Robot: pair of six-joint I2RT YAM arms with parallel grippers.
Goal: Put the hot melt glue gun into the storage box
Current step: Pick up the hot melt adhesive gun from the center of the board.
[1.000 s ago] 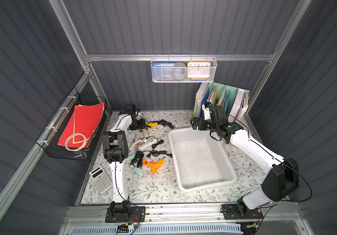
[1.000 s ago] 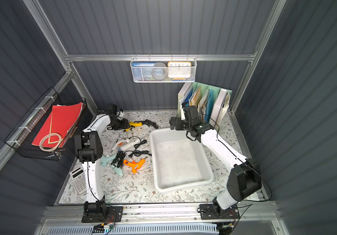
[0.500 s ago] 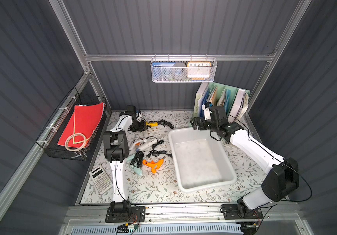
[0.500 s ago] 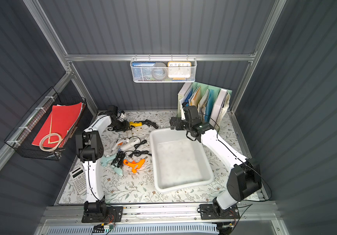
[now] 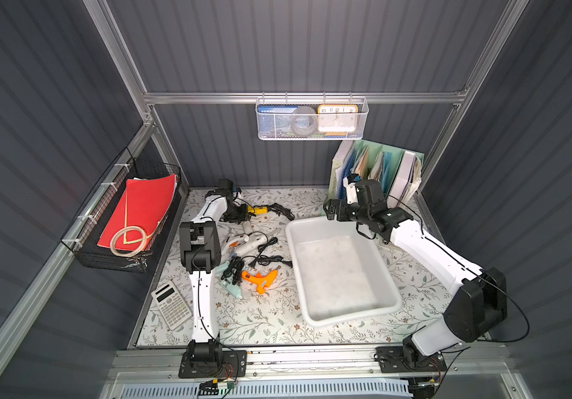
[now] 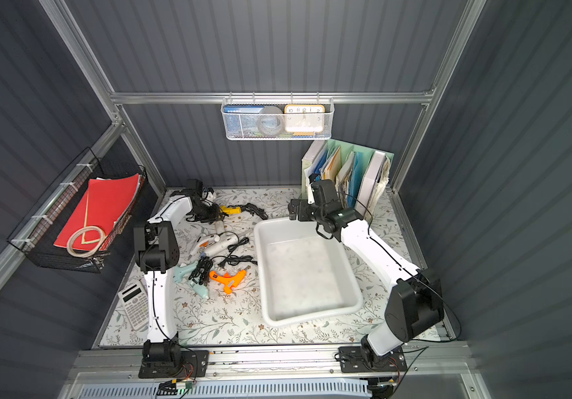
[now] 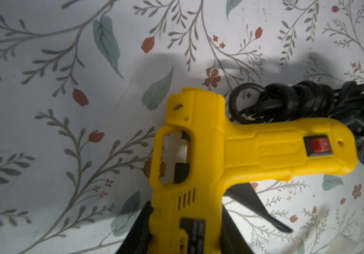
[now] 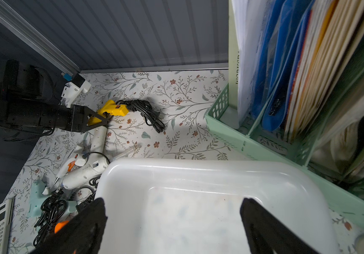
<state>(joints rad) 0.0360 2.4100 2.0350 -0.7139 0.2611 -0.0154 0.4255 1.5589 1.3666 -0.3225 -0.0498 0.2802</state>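
A yellow hot melt glue gun [image 5: 258,209] [image 7: 198,154] lies on the floral mat at the back left, its coiled black cord [image 7: 308,103] beside it. My left gripper [image 7: 186,211] [image 8: 104,120] is shut on the gun's barrel, a black finger pressed to each side. The storage box [image 5: 289,241] [image 6: 260,248] [image 8: 176,165], a shallow white tub, stands to the right of centre with nothing in it. My right gripper [image 8: 172,204] [image 5: 329,210] hovers open over the box's far end, holding nothing.
A white glue gun [image 5: 250,241], an orange one [image 5: 260,279] and a teal one [image 5: 231,286] lie with tangled cords left of the box. A calculator [image 5: 171,304] sits front left. A green file rack [image 5: 378,169] stands back right; a black wire basket [image 5: 129,221] hangs left.
My left gripper's jaws have closed in onto the yellow glue gun's barrel. The right arm and the box have not moved.
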